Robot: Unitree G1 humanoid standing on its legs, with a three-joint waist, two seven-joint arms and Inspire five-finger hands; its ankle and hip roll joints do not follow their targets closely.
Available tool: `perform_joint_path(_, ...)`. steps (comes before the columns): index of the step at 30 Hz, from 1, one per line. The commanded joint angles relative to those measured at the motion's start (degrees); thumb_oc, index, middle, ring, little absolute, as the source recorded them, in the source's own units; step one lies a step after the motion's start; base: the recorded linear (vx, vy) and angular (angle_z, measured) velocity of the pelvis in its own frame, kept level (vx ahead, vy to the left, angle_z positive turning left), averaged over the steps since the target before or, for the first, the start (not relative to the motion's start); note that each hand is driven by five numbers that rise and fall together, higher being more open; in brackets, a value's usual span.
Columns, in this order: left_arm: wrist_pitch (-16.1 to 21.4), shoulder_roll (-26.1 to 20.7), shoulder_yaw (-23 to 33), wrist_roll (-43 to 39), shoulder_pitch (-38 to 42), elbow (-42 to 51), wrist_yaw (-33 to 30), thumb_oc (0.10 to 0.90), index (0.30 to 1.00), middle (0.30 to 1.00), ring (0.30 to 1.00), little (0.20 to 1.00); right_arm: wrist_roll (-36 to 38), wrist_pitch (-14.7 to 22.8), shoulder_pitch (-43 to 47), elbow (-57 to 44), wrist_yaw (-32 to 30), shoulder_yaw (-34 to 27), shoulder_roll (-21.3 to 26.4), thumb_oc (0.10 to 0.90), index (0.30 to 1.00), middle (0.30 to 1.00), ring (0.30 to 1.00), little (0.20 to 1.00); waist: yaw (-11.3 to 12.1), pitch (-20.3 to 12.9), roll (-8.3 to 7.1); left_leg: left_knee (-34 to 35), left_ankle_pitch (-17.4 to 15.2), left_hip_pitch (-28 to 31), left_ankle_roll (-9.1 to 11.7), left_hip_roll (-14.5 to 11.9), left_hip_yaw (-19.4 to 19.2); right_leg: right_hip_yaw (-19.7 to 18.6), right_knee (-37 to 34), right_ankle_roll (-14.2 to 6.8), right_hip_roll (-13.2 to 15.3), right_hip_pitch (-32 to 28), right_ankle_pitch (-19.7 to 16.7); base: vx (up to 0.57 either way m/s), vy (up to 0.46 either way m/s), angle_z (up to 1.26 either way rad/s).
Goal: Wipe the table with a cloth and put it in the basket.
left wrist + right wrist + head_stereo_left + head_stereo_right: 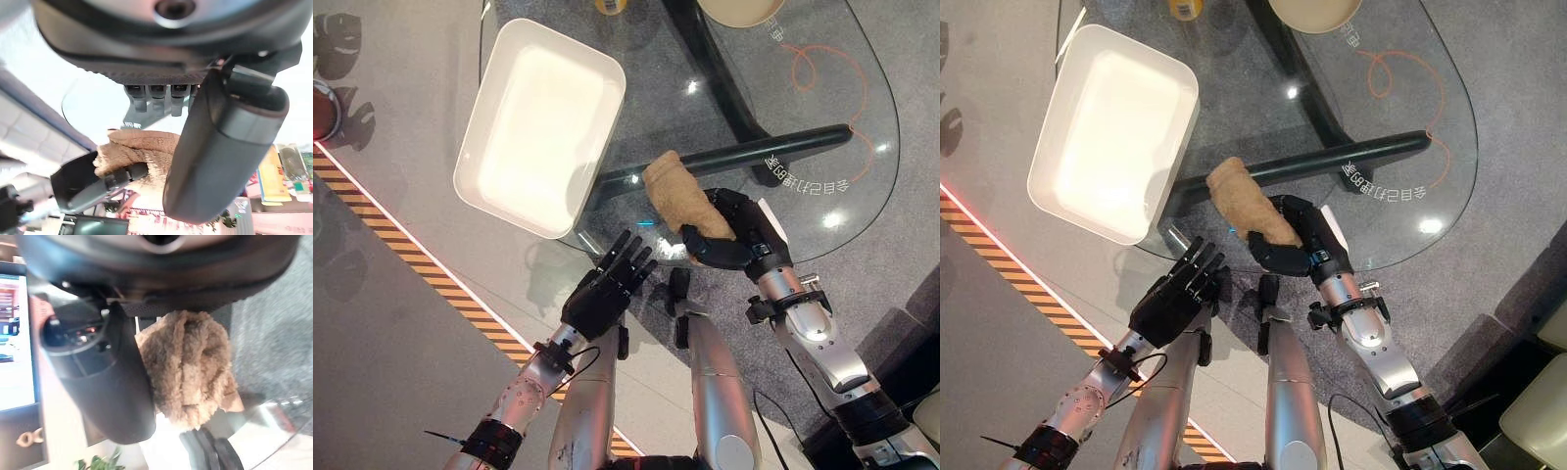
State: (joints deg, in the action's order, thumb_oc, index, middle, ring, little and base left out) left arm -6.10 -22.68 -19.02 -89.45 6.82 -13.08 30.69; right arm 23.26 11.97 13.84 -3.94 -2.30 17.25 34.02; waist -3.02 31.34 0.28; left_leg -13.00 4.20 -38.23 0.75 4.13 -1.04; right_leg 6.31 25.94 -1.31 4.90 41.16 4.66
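A tan fluffy cloth (677, 197) is bunched in my right hand (736, 233), whose fingers and thumb curl round it above the near edge of the glass table (822, 88). The right wrist view shows the cloth (188, 369) pressed against the palm beside the thumb. The white rectangular basket (538, 122) sits at the table's left end, to the left of the cloth. My left hand (607, 289) hovers above the table's near edge with fingers straight and spread, holding nothing. In the left wrist view the cloth (139, 152) shows past its fingers.
A black table leg (744, 157) runs under the glass behind the cloth. A round beige dish (739, 10) and a yellow object (610, 5) stand at the far edge. A printed orange line (822, 59) loops on the glass. Striped floor tape (411, 255) runs at left.
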Motion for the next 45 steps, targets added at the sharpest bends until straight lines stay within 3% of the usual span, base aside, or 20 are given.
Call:
perform_joint_path(1,-0.7,-1.5,0.7,-2.6,-0.9,8.5,1.5,0.8,0.9,0.9,0.9,0.9,2.8,8.8,2.2,-12.6,2.7,-1.4,2.3,0.1,0.3,0.3,0.3,0.2,0.7,-1.5,-0.82,-9.1,-7.4,-1.4,-2.3,-0.2,-2.0,-0.1,-8.3,-3.2,-1.6,-2.5,-5.8,0.0,0.0,0.0)
perform_joint_path(5,-0.6,-2.5,0.3,-0.6,0.2,9.6,-0.3,0.8,0.9,0.9,0.9,0.9,3.9,9.5,2.4,-12.6,4.3,-0.6,2.5,0.1,0.3,0.3,0.3,0.2,0.7,-1.5,-0.92,-9.2,-7.2,-1.9,-2.1,-0.2,-1.9,-0.2,-8.5,-3.1,-1.6,-2.3,-5.8,0.0,-0.004,-0.02)
perform_joint_path(11,-0.6,-2.4,-2.0,-0.9,5.0,9.9,-3.9,0.8,0.9,0.9,0.9,0.9,4.4,6.9,5.8,-12.4,6.4,3.5,2.1,0.1,0.3,0.3,0.3,0.2,0.4,-1.5,-1.1,-9.3,-6.6,-2.4,-2.0,0.0,-1.8,-0.5,-8.5,-3.0,-1.7,-1.9,-6.0,0.0,0.0,0.0)
perform_joint_path(20,-0.6,-1.9,-3.5,-1.8,6.8,10.9,-6.6,0.8,0.9,0.9,0.9,0.9,4.6,6.5,7.9,-12.5,9.4,7.3,2.0,0.1,0.3,0.3,0.3,0.2,0.5,-1.5,-1.09,-9.3,-6.1,-3.1,-1.7,0.1,-1.6,-0.6,-8.9,-2.9,-1.6,-1.6,-6.1,0.0,0.0,0.0)
perform_joint_path(28,-1.1,-2.1,-4.2,-2.6,7.5,10.2,-6.1,0.8,0.9,0.9,0.9,0.9,3.7,5.5,9.7,-11.6,11.0,9.7,3.1,0.1,0.3,0.3,0.3,0.2,0.6,-1.5,-0.95,-9.4,-5.9,-3.3,-1.5,0.3,-1.3,-0.6,-9.1,-2.9,-1.6,-1.5,-6.3,0.0,0.0,0.0)
perform_joint_path(31,-0.7,-1.7,-4.6,-3.0,7.9,10.3,-5.6,0.8,0.9,0.9,0.9,0.9,-1.0,2.9,10.5,-10.4,7.6,10.9,3.6,0.1,0.3,0.3,0.3,0.2,0.6,-1.5,-0.93,-9.3,-5.8,-3.4,-1.4,0.4,-1.3,-0.6,-9.1,-2.8,-1.7,-1.3,-6.4,0.0,0.0,0.0)
perform_joint_path(37,0.4,-1.4,-5.2,-3.1,7.7,11.1,-3.3,0.8,0.9,0.9,0.9,0.9,-2.4,1.6,10.6,-8.2,4.9,12.3,4.6,0.1,0.3,0.3,0.3,0.2,0.6,-1.5,-0.67,-8.7,-5.5,-3.4,-1.4,0.5,-1.5,-0.6,-9.6,-2.7,-1.7,-1.3,-6.5,0.0,0.0,0.0)
perform_joint_path(41,1.2,-1.4,-5.5,-4.1,7.8,11.2,-2.5,0.8,0.9,0.9,0.9,0.9,-3.1,0.5,11.0,-7.7,6.0,12.9,4.8,0.1,0.3,0.3,0.3,0.2,0.7,-1.5,-0.51,-8.6,-5.4,-3.5,-1.4,0.6,-1.3,-0.5,-9.6,-2.7,-1.6,-1.1,-6.6,0.0,0.0,0.0)
perform_joint_path(45,4.4,-0.7,-5.2,-7.6,8.3,11.7,0.3,0.8,0.9,0.9,0.9,0.9,-4.8,-2.3,12.3,-8.0,7.7,14.5,5.5,0.1,0.3,0.3,0.3,0.2,0.9,-1.5,-0.54,-8.4,-5.2,-3.5,-1.4,0.8,-1.3,-0.5,-9.7,-2.6,-1.6,-1.0,-6.6,0.0,0.0,0.0)
